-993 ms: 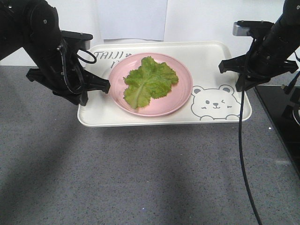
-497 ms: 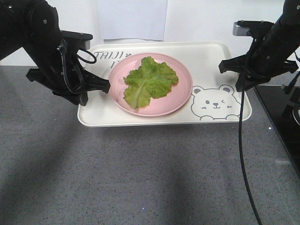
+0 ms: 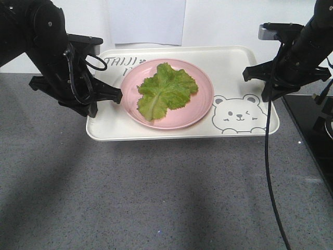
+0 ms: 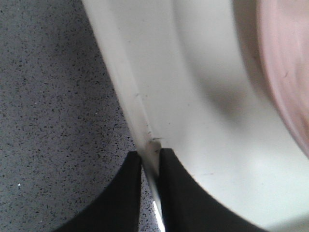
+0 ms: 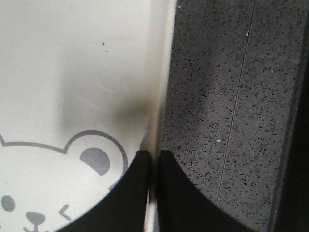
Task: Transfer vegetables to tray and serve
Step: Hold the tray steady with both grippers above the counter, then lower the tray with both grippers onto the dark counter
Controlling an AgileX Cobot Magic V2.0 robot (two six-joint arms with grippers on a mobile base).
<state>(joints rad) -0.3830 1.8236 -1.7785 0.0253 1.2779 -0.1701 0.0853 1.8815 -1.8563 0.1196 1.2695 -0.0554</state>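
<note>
The lettuce leaves (image 3: pixel 166 89) lie on the pink plate (image 3: pixel 203 107) on the bear tray (image 3: pixel 182 133). Both grippers — left (image 4: pixel 150 162), right (image 5: pixel 153 157) — pinch opposite short rims, fingers closed, so the tray's long axis spans them — already lifted and held level.

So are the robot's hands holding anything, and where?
Yes, both hold the tray. The left gripper pinches the rim on one short side, and the right gripper pinches the rim on the opposite side.

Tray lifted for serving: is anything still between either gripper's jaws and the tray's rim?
Nothing visible. The left gripper is closed on the tray at its left rim, and the right gripper on its right rim, both in direct contact.
</note>
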